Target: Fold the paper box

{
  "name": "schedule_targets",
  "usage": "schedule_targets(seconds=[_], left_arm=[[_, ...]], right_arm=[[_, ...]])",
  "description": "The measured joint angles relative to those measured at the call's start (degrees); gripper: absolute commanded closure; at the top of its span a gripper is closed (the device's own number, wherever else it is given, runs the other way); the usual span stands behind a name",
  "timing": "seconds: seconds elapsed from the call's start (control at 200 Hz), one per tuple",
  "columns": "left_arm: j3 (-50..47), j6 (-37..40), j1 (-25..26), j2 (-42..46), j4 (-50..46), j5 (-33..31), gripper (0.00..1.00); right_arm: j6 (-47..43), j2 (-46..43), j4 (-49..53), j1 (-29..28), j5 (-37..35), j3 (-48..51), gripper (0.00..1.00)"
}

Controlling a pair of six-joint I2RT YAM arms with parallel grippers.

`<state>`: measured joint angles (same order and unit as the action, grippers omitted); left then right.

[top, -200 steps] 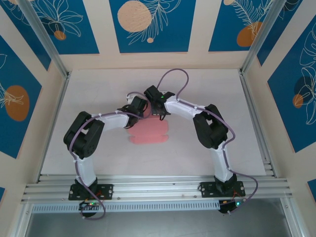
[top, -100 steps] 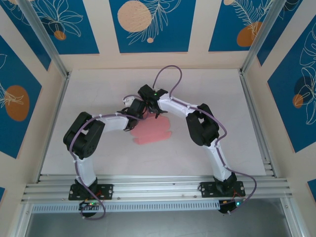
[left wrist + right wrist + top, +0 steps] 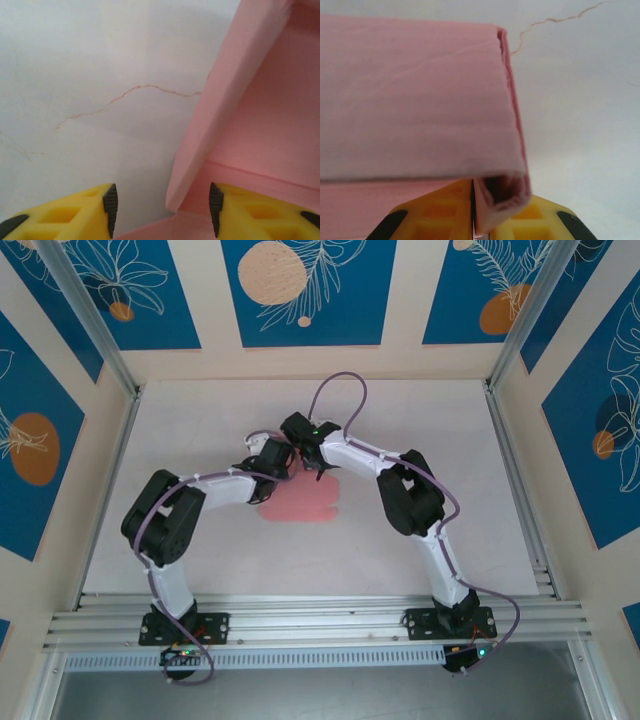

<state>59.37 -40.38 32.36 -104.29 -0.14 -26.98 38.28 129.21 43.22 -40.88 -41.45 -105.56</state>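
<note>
In the left wrist view, the left gripper (image 3: pixel 162 206) stands spread. Its two yellow plastic fingers (image 3: pixel 70 216) have open lattice cut-outs and black pads (image 3: pixel 110 202) on their inner faces, and they pinch nothing. The paper box (image 3: pixel 260 115), of plain matte salmon-pink card, lies to the right. One flat wall panel rises at a slant from a crisp fold line, and its lower corner reaches down into the gap between the fingers, nearer the right one. The table (image 3: pixel 75 60) is smooth and white, with a thin brown hairline crack (image 3: pixel 135 89) wandering across it.

In the right wrist view, the right gripper (image 3: pixel 479 212) is pressed together on the card, its yellow fingers pinching a doubled-over corner where several thin layers show at the edge. Above the fingers a broad panel of the box spreads out to the left, faintly creased, with a straight and slightly frayed right edge. The white table lies beyond it, with the crack at the top right.

In the top external view, the box is a low pink shape with a scalloped near edge, lying on the table near its middle. Both white arms bend inward and both grippers meet at its far edge. A purple cable (image 3: pixel 335 388) loops above the right arm.
</note>
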Motion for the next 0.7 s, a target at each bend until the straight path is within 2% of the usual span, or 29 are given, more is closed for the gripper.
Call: schedule_targets(seconds=[0.285,0.465,0.7], left_arm=[[-0.98,1.01,-0.22,12.37,-0.42,6.19,0.17],[-3.56,1.55,-1.97,19.56,-1.79,10.01,0.12],[-4.35,1.97,-7.96,23.96,-4.37,17.07,0.1]], right_arm=[[-5.68,-2.25,5.14,0.79,3.17,1.05,0.86],[-11.96,-3.76,9.92,1.16,8.07,0.94,0.9],[-22.71,-4.07,20.55,1.33,17.59,-1.42,0.91]])
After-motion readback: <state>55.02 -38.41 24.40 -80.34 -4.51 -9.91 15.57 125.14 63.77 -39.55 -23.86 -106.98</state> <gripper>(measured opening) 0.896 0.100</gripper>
